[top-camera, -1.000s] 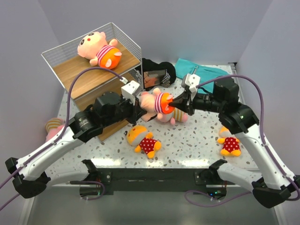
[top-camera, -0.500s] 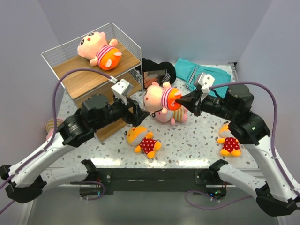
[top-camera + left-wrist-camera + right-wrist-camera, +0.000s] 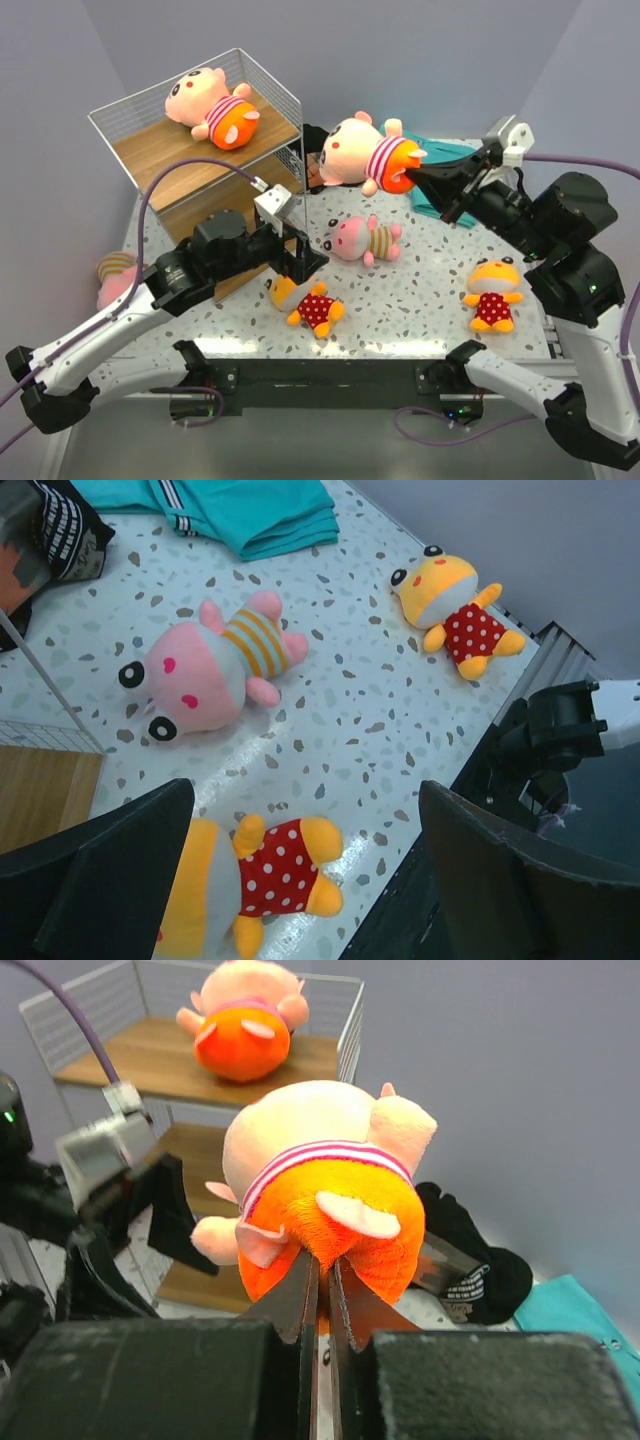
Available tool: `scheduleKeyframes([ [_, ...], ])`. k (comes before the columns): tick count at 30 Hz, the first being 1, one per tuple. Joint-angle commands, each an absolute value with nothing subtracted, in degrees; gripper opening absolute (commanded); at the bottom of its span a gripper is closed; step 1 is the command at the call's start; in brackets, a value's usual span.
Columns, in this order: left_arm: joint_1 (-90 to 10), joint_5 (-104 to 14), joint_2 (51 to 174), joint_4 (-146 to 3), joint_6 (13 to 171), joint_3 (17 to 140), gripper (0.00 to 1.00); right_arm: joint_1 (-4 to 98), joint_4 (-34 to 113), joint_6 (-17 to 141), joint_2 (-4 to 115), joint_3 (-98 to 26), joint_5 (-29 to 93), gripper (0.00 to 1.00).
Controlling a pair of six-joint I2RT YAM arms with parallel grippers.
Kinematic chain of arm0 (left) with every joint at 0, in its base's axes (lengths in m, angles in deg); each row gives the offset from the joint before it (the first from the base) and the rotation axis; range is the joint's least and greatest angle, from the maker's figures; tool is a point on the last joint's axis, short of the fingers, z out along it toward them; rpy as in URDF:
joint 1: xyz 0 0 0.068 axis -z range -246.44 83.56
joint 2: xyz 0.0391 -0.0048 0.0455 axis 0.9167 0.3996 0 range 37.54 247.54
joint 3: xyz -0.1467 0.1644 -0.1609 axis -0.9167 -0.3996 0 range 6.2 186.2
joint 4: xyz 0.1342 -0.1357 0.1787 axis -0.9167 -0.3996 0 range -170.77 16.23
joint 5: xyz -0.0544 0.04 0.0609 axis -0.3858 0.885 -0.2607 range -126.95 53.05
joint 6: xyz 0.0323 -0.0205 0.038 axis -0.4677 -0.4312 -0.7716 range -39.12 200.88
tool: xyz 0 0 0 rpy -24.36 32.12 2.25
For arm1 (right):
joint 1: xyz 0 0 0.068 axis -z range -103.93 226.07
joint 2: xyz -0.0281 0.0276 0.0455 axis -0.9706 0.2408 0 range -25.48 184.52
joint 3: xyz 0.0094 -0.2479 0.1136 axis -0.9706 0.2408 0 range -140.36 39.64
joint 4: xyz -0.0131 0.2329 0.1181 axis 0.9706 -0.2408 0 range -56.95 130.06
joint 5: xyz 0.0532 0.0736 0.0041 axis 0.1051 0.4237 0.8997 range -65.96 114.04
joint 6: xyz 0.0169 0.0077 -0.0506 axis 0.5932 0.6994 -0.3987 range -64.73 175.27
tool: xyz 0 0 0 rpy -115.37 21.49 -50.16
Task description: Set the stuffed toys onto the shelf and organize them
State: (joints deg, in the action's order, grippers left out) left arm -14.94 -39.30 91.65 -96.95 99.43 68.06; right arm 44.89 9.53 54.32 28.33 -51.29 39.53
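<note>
Right gripper (image 3: 415, 172) (image 3: 320, 1265) is clamped shut on the orange shorts of one stuffed toy (image 3: 362, 152) (image 3: 320, 1170). It holds that toy in the air over the back of the table (image 3: 420, 290), the pink head pointing toward the shelf (image 3: 150, 160). Just behind it lie a folded teal cloth (image 3: 450, 150) and a black bundle (image 3: 315, 140), both at the table's back edge.

The left gripper (image 3: 300, 255) (image 3: 305, 800) has its jaws spread wide with nothing between them, and hangs above the table just in front of the shelf. Right below it, near the front edge, lies a yellow toy in red polka dots (image 3: 305, 300) (image 3: 250, 875). A little further back, around the middle of the table, a pink toy in a striped top (image 3: 362, 238) (image 3: 215, 665) lies on its back. A second yellow polka-dot toy (image 3: 492, 293) (image 3: 455, 605) lies near the right edge.

I count six toys in all. One is in the air and three are on the open table. A fifth toy (image 3: 210, 105) (image 3: 245, 1020), with a pink head, striped top and orange shorts, lies on the shelf's top board in the back left corner. A sixth toy (image 3: 115, 272) is half hidden behind the left arm at the left edge.
</note>
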Motion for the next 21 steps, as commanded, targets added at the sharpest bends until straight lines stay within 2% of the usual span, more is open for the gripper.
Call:
scheduleKeyframes([
  [1,-14.6,-42.1,91.3,-94.5,96.7,66.1,1.00,44.9,16.5,62.1,30.5,-56.0,35.6,0.00],
  [14,-14.7,-38.2,89.3,-91.3,91.3,59.6,1.00,44.8,34.0,75.8,39.6,-65.3,44.2,0.00],
  [21,-14.7,-39.1,90.7,-92.3,90.3,59.1,1.00,44.8,42.3,83.6,43.1,-67.2,43.3,0.00],
])
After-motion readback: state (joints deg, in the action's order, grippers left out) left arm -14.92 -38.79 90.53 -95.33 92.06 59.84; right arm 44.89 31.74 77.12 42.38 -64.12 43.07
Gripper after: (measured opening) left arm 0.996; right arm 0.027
